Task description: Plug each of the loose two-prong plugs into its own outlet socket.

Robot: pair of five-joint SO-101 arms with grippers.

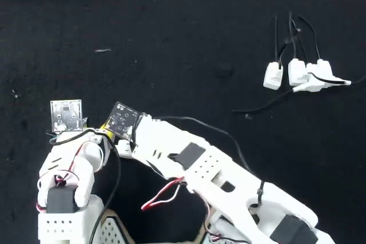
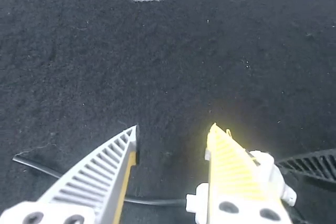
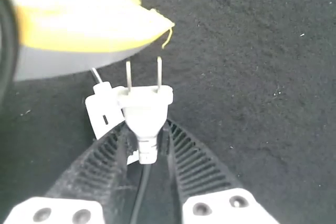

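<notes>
**One plug is gripped, and a white socket piece is right beside it**

The right hand (image 3: 147, 125) is clenched on a white two-prong plug (image 3: 144, 103). It holds the plug by its body, with the two prongs (image 3: 158, 73) free and pointing away from the wrist. This looks like the carrying step: the plug is picked up and already close to a socket. In the high view the group of white outlet pieces (image 1: 297, 74) lies at the far right of the table (image 1: 171, 38). It is well apart from both arms, which meet at the near left side. The left hand (image 2: 173, 128) is released, its fingers spread and holding nothing. A black cable (image 2: 31, 162) runs on the table under it.

The next move probably calls for bringing the plug to the socket beside it, turning the prongs to match the slots and pushing straight in. The cord should follow without catching on the left arm.

Some things are hard to make out. A second white part (image 3: 102, 111), a slotted socket piece, sits just beside the held plug and is partly hidden by it. The yellow finger (image 3: 79, 19) of the left hand covers what lies behind the prongs. In the far group, it is too small to judge which pieces are sockets and which are already plugged.
</notes>
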